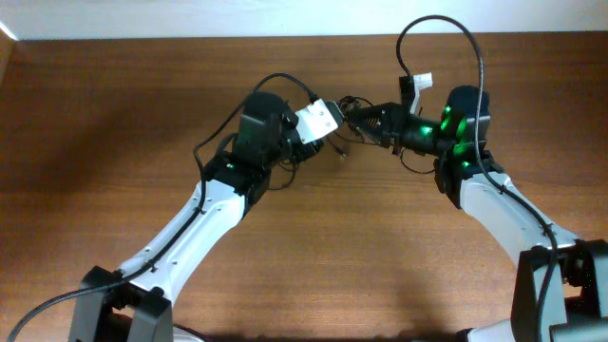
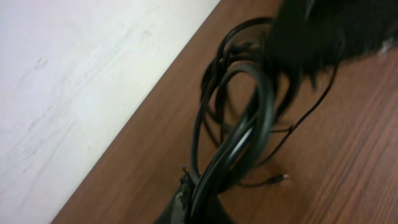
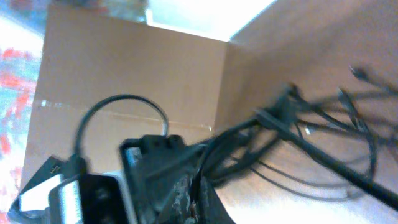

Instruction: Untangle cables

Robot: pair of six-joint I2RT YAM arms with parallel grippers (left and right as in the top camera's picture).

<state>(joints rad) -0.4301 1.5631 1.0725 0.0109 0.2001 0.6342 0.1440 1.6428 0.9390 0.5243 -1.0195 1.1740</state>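
Observation:
A tangle of thin black cables (image 1: pixel 353 119) hangs between my two grippers near the back middle of the table. My left gripper (image 1: pixel 328 123) is shut on a bunch of the cables; in the left wrist view the loops (image 2: pixel 239 118) rise from its jaws (image 2: pixel 198 199), and one plug end (image 2: pixel 284 178) lies on the wood. My right gripper (image 1: pixel 372 118) is shut on cables too; in the right wrist view strands (image 3: pixel 298 134) run from its jaws (image 3: pixel 194 190) out to the right.
The wooden table (image 1: pixel 361 256) ends at a white wall strip (image 1: pixel 446 28) along the back (image 1: pixel 190 17). A thick robot cable loops above the right arm. A cardboard box (image 3: pixel 130 68) shows in the right wrist view.

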